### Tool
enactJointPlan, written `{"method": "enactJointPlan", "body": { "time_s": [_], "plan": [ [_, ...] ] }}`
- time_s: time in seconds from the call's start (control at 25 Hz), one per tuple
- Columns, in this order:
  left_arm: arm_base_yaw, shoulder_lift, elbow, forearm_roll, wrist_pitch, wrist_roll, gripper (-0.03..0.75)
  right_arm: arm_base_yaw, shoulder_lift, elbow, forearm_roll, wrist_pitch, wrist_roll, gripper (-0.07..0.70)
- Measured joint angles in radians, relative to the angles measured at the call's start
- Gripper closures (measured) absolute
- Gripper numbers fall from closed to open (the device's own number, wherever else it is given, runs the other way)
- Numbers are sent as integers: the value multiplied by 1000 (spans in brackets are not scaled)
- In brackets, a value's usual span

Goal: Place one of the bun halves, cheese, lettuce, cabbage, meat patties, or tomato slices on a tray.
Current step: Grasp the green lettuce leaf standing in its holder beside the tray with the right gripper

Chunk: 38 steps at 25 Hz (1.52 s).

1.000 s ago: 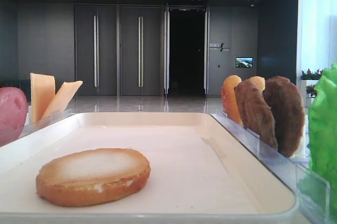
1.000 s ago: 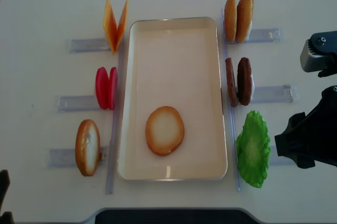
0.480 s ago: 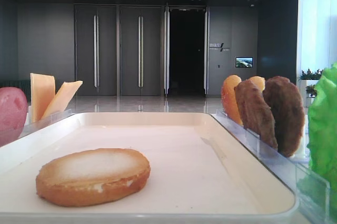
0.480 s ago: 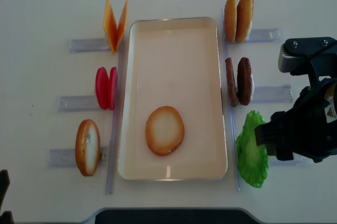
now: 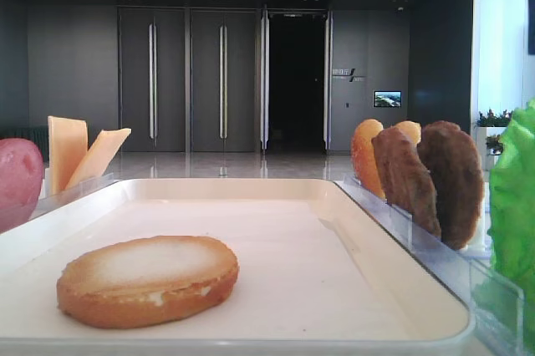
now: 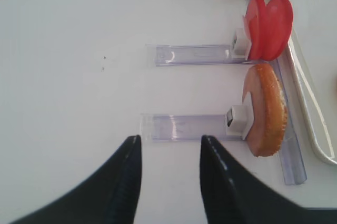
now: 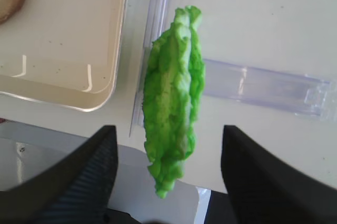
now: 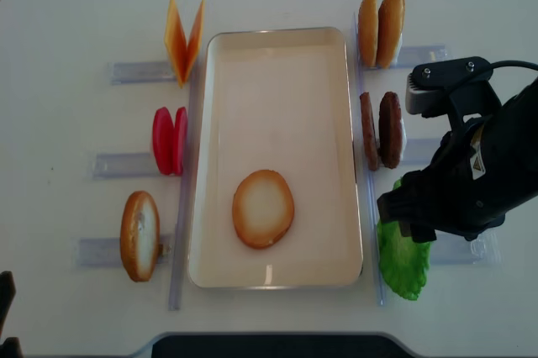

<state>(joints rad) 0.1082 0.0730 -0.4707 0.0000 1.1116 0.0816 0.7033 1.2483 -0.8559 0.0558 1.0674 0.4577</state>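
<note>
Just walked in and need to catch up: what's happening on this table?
A two-armed robot is building a burger on the cream tray. One bun half already lies flat in it. The right end effector hangs open over the lettuce, one finger on either side of the leaf, which stands in its clear holder beside the tray, not yet gripped. The left end effector is partly open and empty, off to the left.

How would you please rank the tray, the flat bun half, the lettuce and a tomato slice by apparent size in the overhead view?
1. tray
2. flat bun half and lettuce: unsure, as the right arm covers part of the leaf
3. tomato slice, seen edge-on
</note>
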Motion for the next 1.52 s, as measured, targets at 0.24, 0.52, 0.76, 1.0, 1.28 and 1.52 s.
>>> {"method": "enactJointPlan", "body": {
  "time_s": [0.24,0.52,0.76,1.0,1.28,1.52],
  "plan": [
    [0,0,0,0,0,0,430,-1,42,0,17,-38,-37,190],
    [0,0,0,0,0,0,430,-1,50,0,18,-63,-45,197],
    [0,0,0,0,0,0,430,-1,50,0,18,-64,-47,254],
    [0,0,0,0,0,0,430,-1,50,0,16,-66,-47,291],
    [0,0,0,0,0,0,432,-1,50,0,9,-66,-47,413],
    [0,0,0,0,0,0,433,-1,50,0,-5,-66,-46,601]
  ]
}}
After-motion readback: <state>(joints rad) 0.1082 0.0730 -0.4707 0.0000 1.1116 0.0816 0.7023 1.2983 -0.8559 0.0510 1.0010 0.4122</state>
